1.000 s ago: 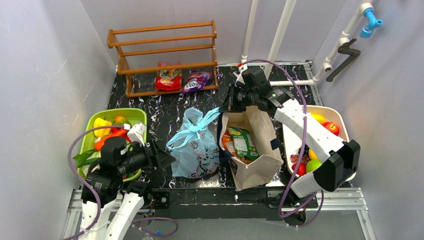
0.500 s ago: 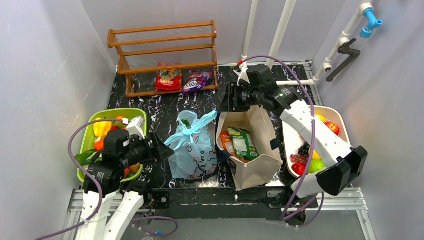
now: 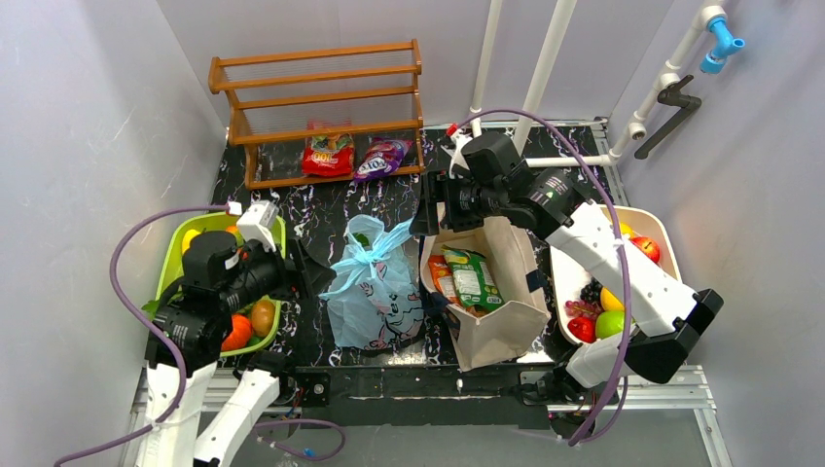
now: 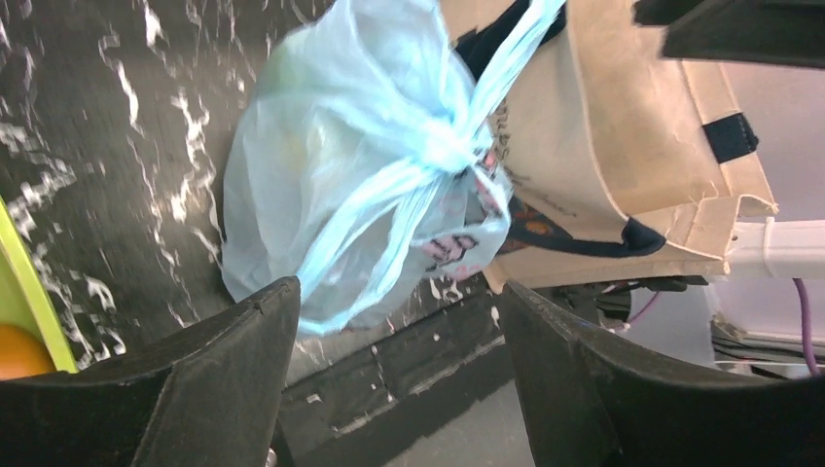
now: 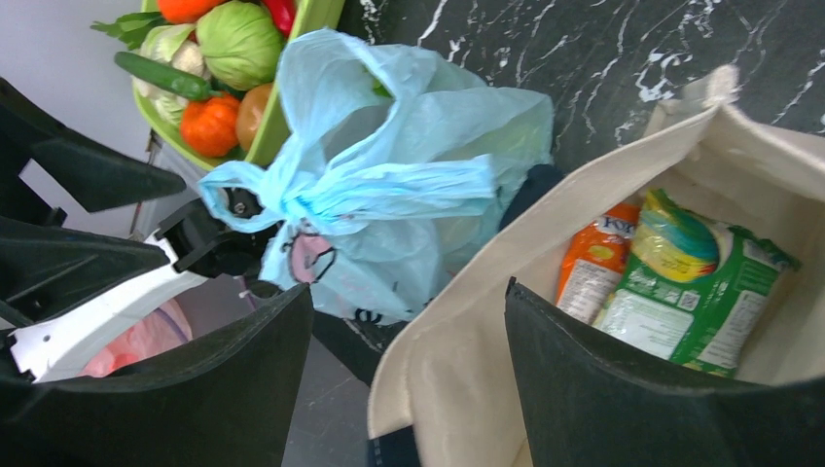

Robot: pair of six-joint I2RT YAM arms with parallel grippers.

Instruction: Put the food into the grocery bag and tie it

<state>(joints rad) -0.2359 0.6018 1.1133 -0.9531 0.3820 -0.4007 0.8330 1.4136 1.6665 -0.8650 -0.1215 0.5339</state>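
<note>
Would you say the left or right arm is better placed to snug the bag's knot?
Probably the left arm: its open jaws face the knot directly; the right arm reaches over the tote.

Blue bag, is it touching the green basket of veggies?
Apart. The left wrist view shows a strip of black table between the blue bag and the green basket.

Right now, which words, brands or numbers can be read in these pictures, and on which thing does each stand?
"Ku": orange packet in the canvas tote, rest hidden.
Green packet: print too small.
Red packet and purple packet on the shelf: "100" and "FOX'S".
Grocery bag: dark print, unreadable.
</note>
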